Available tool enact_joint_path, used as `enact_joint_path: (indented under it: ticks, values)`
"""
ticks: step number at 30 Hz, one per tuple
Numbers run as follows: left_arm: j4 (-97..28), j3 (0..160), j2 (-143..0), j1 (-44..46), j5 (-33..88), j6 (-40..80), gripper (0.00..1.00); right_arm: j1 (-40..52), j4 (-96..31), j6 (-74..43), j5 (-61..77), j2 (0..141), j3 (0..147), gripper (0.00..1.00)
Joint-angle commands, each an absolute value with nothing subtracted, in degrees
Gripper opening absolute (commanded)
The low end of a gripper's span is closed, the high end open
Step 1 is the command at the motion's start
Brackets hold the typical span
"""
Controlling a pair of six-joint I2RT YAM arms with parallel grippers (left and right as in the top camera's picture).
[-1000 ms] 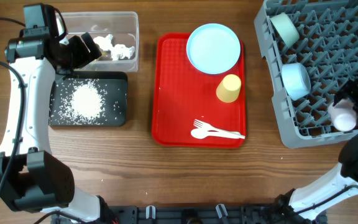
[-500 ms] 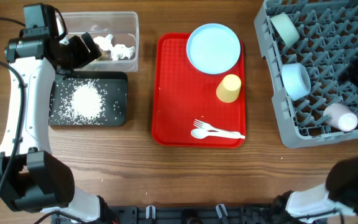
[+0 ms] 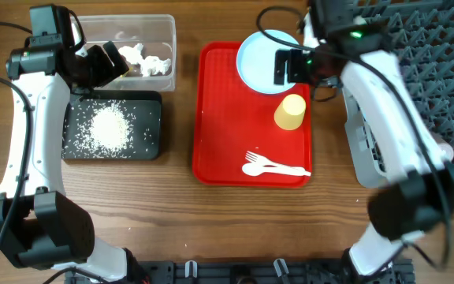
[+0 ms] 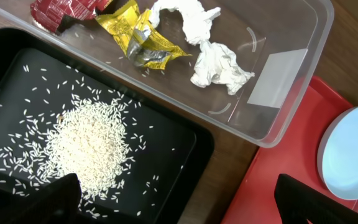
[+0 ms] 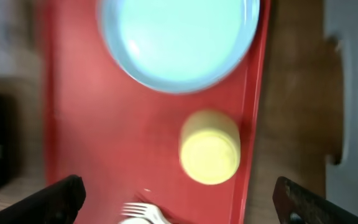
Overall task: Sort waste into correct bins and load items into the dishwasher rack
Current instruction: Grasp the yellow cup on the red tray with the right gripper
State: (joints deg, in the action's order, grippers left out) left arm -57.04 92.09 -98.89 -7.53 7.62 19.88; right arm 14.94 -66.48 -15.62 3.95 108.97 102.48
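Right claw [image 3: 288, 66] swung from rack [image 3: 440, 71] to over plate [image 3: 254, 59], spread | left claw [image 3: 110, 63] spread

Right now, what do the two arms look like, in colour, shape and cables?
Both have smooth white links and bulky black joints. A thin black cable runs along the left arm; black cables loop by the wrist of the right arm, which shows a small green light. All fingers are black.

Ahead of the right fingers [image 5: 55, 199] the cup [image 5: 209, 155] is set, the plate [image 5: 179, 37] beyond it; ahead of the left fingers [image 4: 36, 202] the grains [image 4: 89, 146] are spread, the tub [image 4: 303, 62] beyond
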Motion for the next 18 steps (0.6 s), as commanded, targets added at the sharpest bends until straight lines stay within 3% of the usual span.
enact_joint_path:
  ticks: [1,8,17,18]
  values:
    - [-57.0,92.4,-98.8,-7.7,7.9,20.4,1.0,14.6,-68.0,-16.5,3.0,118.0,102.3,0.98]
    - [-57.0,92.4,-98.8,-7.7,7.9,20.4,1.0,14.6,-68.9,-17.1,0.4,127.0,102.3,0.91]
    - [-57.0,92.4,-98.8,-7.7,7.9,20.4,1.0,14.6,-64.6,-17.1,0.4,128.0,99.4,0.78]
    - [-57.0,92.4,-98.8,-7.7,7.9,20.4,1.0,14.6,-64.3,-17.1,0.4,128.0,98.8,0.73]
